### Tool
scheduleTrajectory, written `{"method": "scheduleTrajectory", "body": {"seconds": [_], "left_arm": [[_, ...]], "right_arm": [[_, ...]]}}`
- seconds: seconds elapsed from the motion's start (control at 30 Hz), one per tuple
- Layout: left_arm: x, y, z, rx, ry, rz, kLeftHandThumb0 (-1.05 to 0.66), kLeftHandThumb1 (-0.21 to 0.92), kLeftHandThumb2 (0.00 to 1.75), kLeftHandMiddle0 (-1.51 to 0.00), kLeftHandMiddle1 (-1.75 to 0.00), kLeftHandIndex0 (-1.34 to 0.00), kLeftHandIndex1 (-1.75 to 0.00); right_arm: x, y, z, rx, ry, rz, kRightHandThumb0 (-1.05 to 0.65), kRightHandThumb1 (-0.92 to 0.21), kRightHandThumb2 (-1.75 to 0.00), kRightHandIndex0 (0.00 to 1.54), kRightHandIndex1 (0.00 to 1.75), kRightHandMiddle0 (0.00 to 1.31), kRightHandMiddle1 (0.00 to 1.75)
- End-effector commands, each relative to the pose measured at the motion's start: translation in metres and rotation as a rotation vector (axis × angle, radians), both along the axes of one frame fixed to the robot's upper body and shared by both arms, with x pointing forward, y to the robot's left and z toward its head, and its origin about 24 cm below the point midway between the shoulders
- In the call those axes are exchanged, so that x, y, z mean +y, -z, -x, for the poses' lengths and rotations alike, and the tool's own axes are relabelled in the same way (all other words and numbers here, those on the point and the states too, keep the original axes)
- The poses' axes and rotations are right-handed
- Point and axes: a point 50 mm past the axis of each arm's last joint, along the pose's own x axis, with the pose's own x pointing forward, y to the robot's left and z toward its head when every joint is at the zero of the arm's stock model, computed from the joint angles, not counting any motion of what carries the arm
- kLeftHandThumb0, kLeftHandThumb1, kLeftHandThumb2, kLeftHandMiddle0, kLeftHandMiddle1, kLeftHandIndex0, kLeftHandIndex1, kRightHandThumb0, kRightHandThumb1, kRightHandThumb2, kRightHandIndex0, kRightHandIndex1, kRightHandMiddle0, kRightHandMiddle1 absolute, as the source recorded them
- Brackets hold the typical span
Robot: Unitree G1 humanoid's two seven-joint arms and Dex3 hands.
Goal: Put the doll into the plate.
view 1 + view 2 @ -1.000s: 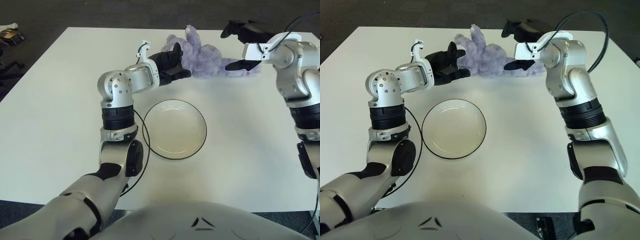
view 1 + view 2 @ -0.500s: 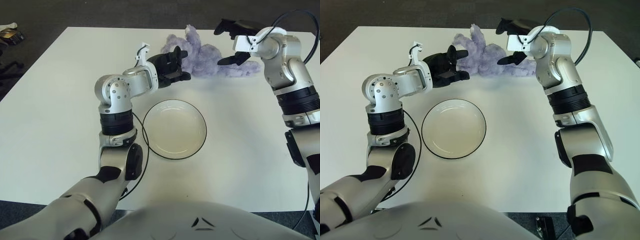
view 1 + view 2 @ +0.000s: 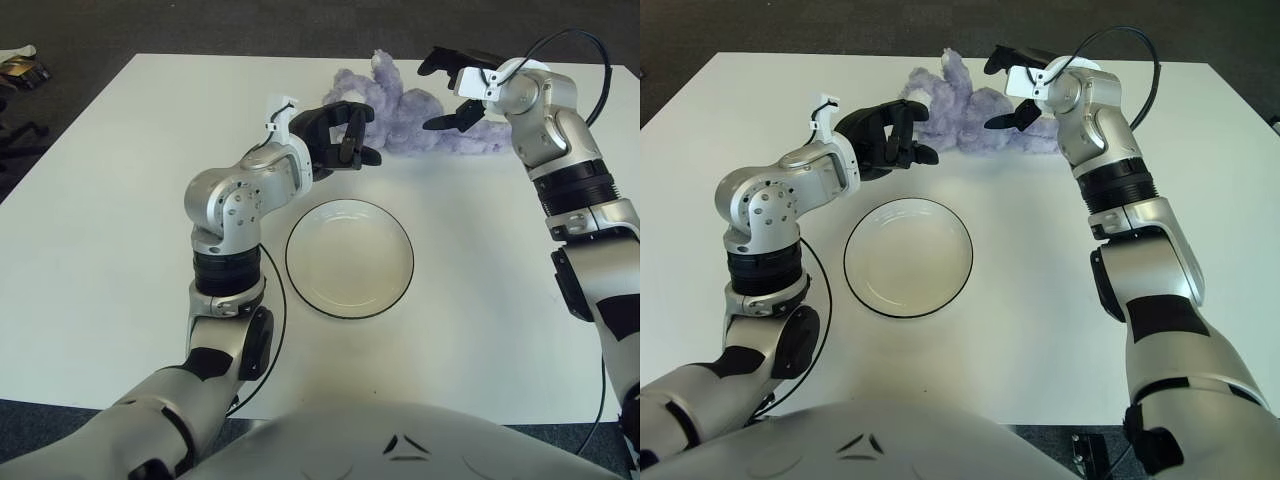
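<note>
A purple plush doll (image 3: 410, 112) lies flat at the far side of the white table, beyond a white plate with a dark rim (image 3: 349, 258). My left hand (image 3: 340, 135) is at the doll's left end, black fingers curled closed and holding nothing. My right hand (image 3: 452, 88) hovers over the doll's right half, one finger above it and one pointing left across it, fingers spread with nothing in them. The plate has nothing in it and sits near the table's middle, in front of both hands.
The white table (image 3: 100, 230) ends at a dark floor on all sides. A black cable (image 3: 272, 310) loops from my left forearm beside the plate's left rim. A small object (image 3: 20, 70) lies on the floor at far left.
My right hand has swung leftward over the doll's right half. The left hand has shifted slightly and turned its fingers more toward the doll. The doll and the plate have not moved.
</note>
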Motion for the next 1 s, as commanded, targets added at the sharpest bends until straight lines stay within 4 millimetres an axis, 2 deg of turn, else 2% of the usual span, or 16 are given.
{"method": "scheduleTrajectory", "body": {"seconds": [0.0,0.2,0.37,0.67,0.8,0.97], "left_arm": [[0.003,0.0,0.001,-0.089,-0.052,-0.031,0.0,0.11,1.44,-0.81,-1.37,-0.68,-1.75],[0.006,0.002,-0.007,-0.302,-0.17,-0.16,0.0,0.2,1.37,-0.75,-1.49,-0.54,-1.75],[0.009,0.004,-0.015,-0.461,-0.248,-0.238,0.0,0.24,1.36,-0.73,-1.58,-0.45,-1.75],[0.014,0.005,-0.022,-0.63,-0.287,-0.331,-0.01,0.28,1.35,-0.7,-1.66,-0.38,-1.75],[0.016,0.006,-0.024,-0.71,-0.311,-0.394,-0.01,0.29,1.35,-0.68,-1.7,-0.36,-1.75],[0.019,0.006,-0.027,-0.792,-0.329,-0.478,-0.01,0.32,1.33,-0.65,-1.73,-0.34,-1.75]], "right_arm": [[0.002,-0.006,-0.002,-0.029,-0.007,-0.024,-0.9,-0.44,-0.82,0.03,1.12,0.0,0.7],[0.003,-0.005,-0.001,-0.055,-0.007,-0.007,-0.92,-0.45,-0.83,0.03,1.18,0.0,0.78],[0.003,-0.004,-0.001,-0.064,0.006,0.006,-0.93,-0.45,-0.83,0.05,1.26,0.0,0.79],[0.004,-0.002,-0.002,-0.057,0.0,-0.004,-0.88,-0.43,-0.84,0.1,1.35,0.0,0.79],[0.004,-0.002,-0.002,-0.039,-0.008,-0.06,-0.76,-0.35,-0.94,0.1,1.28,0.0,0.79],[0.005,-0.001,-0.002,-0.031,-0.015,-0.093,-0.73,-0.32,-0.98,0.08,1.21,0.0,0.8]]}}
